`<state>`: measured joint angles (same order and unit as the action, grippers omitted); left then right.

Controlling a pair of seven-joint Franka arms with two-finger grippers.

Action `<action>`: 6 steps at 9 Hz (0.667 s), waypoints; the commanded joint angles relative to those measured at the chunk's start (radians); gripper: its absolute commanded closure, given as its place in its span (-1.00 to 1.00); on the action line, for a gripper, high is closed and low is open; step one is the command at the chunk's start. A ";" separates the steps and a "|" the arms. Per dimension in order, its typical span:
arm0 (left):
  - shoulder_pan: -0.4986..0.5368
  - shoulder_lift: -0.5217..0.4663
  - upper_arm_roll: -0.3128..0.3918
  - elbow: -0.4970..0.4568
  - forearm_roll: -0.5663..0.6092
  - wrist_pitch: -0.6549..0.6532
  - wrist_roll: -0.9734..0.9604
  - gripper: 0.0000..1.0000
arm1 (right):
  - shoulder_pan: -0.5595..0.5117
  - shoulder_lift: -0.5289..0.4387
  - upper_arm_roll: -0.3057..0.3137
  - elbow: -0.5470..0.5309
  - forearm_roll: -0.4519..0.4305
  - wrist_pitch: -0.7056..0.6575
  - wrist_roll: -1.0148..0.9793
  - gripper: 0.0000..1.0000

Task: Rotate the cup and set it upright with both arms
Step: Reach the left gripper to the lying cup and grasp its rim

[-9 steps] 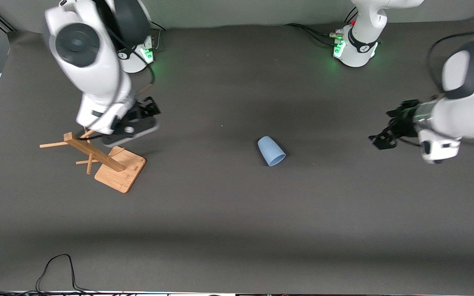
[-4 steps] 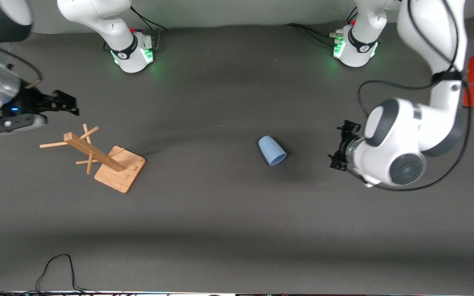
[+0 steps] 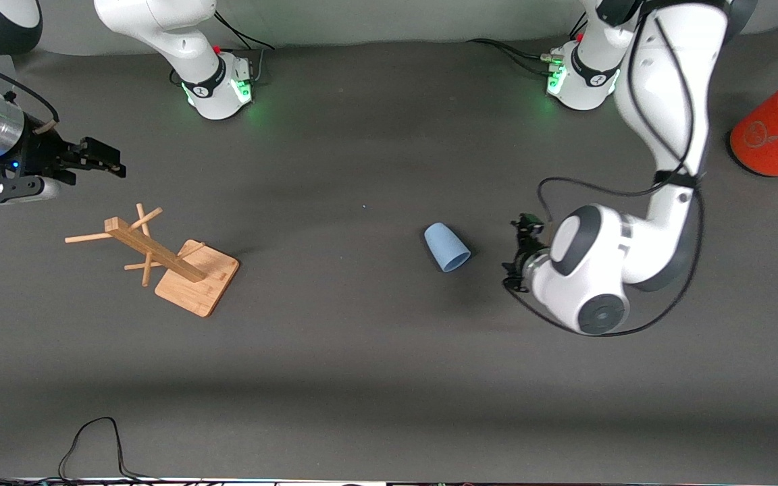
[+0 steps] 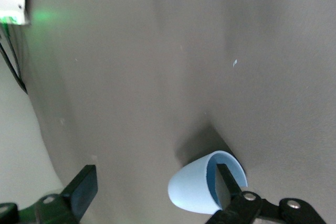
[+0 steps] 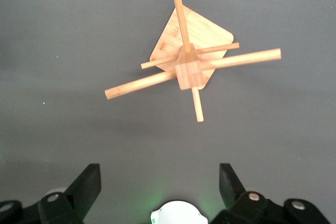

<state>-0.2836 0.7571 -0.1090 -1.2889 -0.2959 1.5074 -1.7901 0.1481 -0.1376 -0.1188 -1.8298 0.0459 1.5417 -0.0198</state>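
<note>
Since the cup (image 3: 446, 247) lies mid-bench beside the open left end effector (image 3: 519, 251), a glancing approach could roll it; right end effector (image 3: 102, 160) waits open near the bench edge.

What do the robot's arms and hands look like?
Both arms are smooth, rounded and white, with dark grey bands at the joints and black cables looping along them. Each ends in a black two-finger hand: the left hand and the right hand. Green lights glow at the bases.
</note>
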 commanded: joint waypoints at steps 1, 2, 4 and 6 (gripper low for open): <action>-0.005 0.076 -0.044 0.054 -0.012 0.075 -0.089 -1.00 | -0.004 -0.028 0.008 -0.019 0.012 -0.008 0.050 -1.00; -0.009 0.112 -0.058 0.071 -0.014 0.115 -0.118 -1.00 | -0.004 -0.022 0.010 -0.016 0.014 -0.002 0.050 -1.00; -0.046 0.159 -0.063 0.099 -0.015 0.120 -0.158 -1.00 | -0.004 -0.017 0.013 -0.014 0.014 0.000 0.054 -1.00; -0.077 0.174 -0.061 0.094 -0.066 0.117 -0.184 -0.61 | -0.005 -0.014 0.008 -0.014 0.014 -0.005 0.053 -1.00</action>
<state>-0.3329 0.9077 -0.1805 -1.2325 -0.3305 1.6346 -1.9309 0.1478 -0.1429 -0.1119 -1.8339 0.0460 1.5350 0.0121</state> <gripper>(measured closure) 0.026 0.000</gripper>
